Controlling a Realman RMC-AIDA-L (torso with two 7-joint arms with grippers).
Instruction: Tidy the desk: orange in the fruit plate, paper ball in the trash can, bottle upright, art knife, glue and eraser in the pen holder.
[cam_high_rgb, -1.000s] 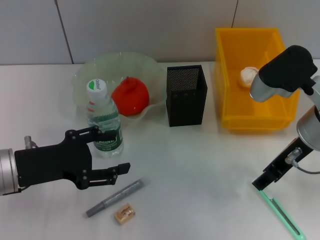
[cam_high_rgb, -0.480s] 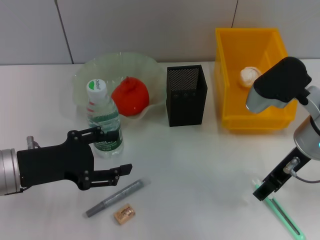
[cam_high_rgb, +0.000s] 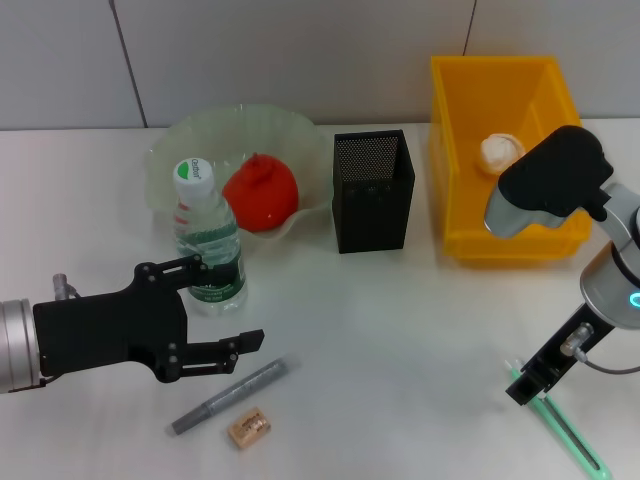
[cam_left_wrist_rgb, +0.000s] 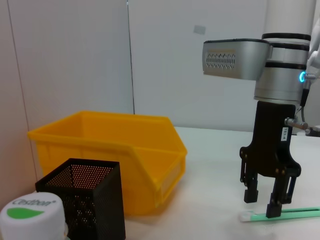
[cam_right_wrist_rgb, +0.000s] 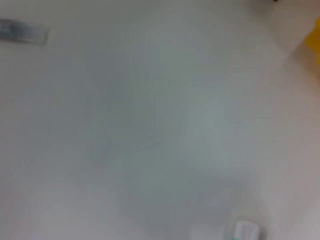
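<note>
The right end effector (cam_left_wrist_rgb: 264, 203) hangs low with fingers spread, straddling the far end of the green art knife (cam_high_rgb: 565, 430) lying on the tabletop (cam_high_rgb: 400, 330). The left end effector (cam_high_rgb: 235, 300) hovers open beside the upright bottle (cam_high_rgb: 207, 240).

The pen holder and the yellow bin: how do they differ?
The pen holder is black mesh, tall and narrow; the bin is yellow solid plastic, low and wide. A paper ball lies in the bin; nothing shows in the holder. Both stand open-topped on the desk.
</note>
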